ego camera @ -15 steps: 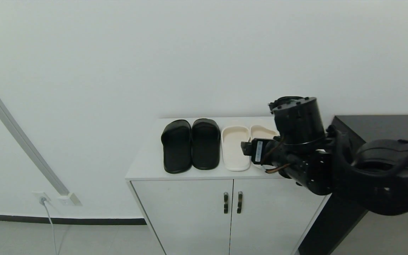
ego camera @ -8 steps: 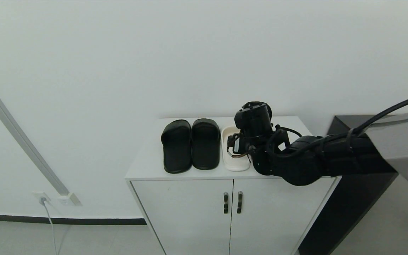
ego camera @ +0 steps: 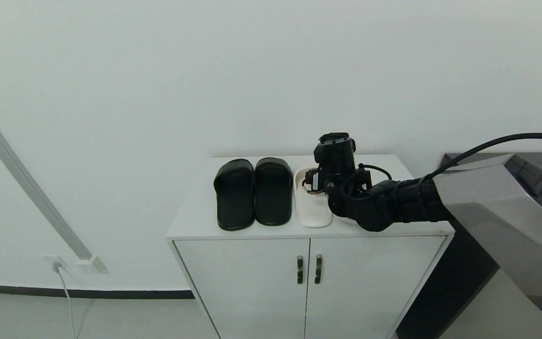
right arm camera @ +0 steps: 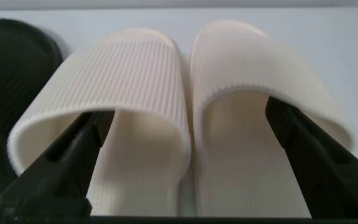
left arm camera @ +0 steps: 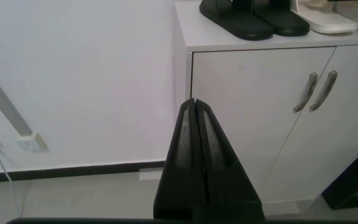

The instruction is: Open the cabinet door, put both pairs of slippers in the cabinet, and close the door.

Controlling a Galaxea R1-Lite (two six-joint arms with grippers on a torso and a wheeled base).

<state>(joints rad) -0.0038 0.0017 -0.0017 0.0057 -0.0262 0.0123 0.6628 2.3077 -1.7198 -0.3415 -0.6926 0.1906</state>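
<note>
Two pairs of slippers sit on top of the cabinet [ego camera: 191, 222] in the head view. Both cabinet doors [ego camera: 247, 282] are closed, and the handles [ego camera: 300, 269] are side by side at the centre seam. The right gripper [ego camera: 315, 184] is down low over the cabinet top, right in among the white slippers [ego camera: 312, 214]. The black slippers [ego camera: 252, 193] lie just to its left, toes toward the wall. One white slipper is mostly hidden behind the wrist, and the fingers can't be read from here.

Over to the left wrist view. The left gripper [left arm camera: 194, 106] is closed tight, fingers pressed flat together with nothing between them. It is clear of the cabinet and pointing toward its front left corner. The closed doors and their handles lie ahead and off to its right, with the slippers higher up on top.

Now the right wrist view. The right gripper is spread wide with nothing clamped. One of its fingers [right arm camera: 61, 168] runs in under the strap of one white slipper, the other under the strap of its partner. The slippers' touching inner sides lie between the fingers. A black slipper lies just outside the first finger.
</note>
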